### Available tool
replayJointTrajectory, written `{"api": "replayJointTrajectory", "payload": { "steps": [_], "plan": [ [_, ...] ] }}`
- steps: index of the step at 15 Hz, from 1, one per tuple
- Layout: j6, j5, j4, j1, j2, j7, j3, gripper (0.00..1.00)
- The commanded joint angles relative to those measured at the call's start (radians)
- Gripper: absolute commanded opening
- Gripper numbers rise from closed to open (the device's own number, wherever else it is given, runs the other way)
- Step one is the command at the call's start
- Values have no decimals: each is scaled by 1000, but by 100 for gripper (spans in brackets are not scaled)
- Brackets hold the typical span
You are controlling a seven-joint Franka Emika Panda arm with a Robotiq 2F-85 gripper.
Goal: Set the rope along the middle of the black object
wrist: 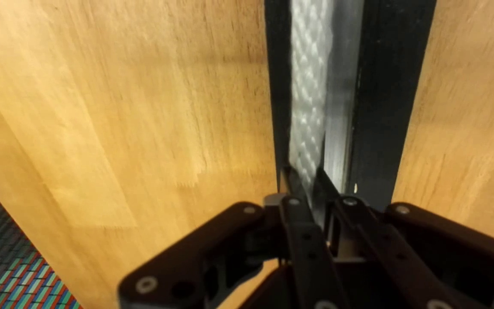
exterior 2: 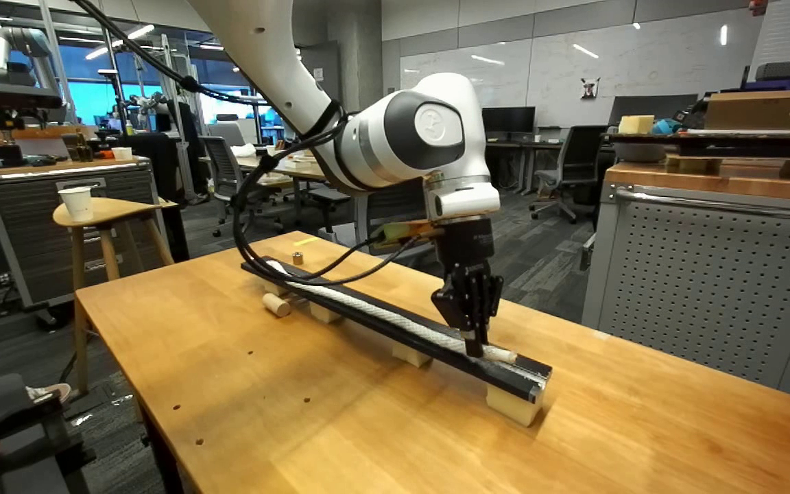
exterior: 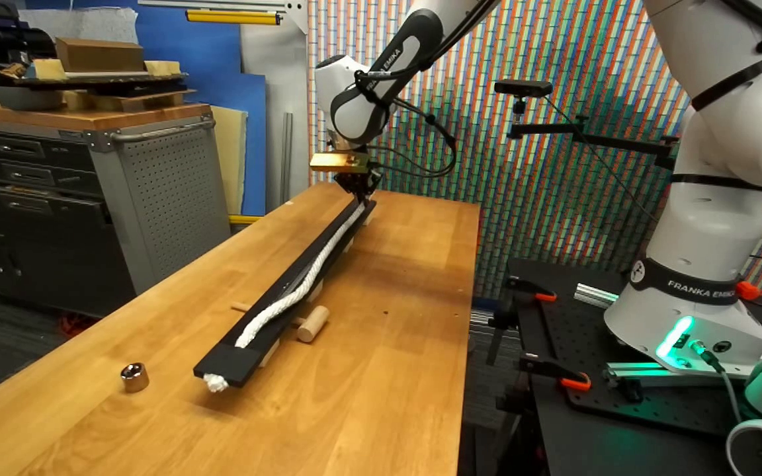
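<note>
The cream-white rope [exterior: 315, 269] lies lengthwise on the long black bar [exterior: 235, 360], with a gentle bend; a frayed white end shows below the bar's near end. An exterior view shows the rope [exterior 2: 381, 312] along the black bar [exterior 2: 532, 377], its free end just past my gripper [exterior 2: 475, 346], short of the bar's end. In the wrist view, the rope [wrist: 309, 86] runs between the fingertips of my gripper [wrist: 305, 176], which is shut on it low over the bar [wrist: 393, 86]. A grey metallic strip shows beside the rope. The rope's tip is hidden there.
Pale blocks [exterior 2: 515, 405] hold the bar above the wooden table [exterior: 394, 370]. A wooden cylinder [exterior: 313, 324] lies beside the bar. A small metal socket [exterior: 134, 377] stands near the bar's end. A grey cabinet [exterior: 163, 192] stands beyond the table.
</note>
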Motion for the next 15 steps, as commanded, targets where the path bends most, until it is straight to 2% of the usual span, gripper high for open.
{"api": "replayJointTrajectory", "payload": {
  "steps": [1,9,15],
  "plan": [
    [-17,-3,54,9,35,-13,-15,3],
    [-32,-4,142,5,70,-9,-27,3],
    [-16,0,124,2,80,-18,-22,3]
  ]
}}
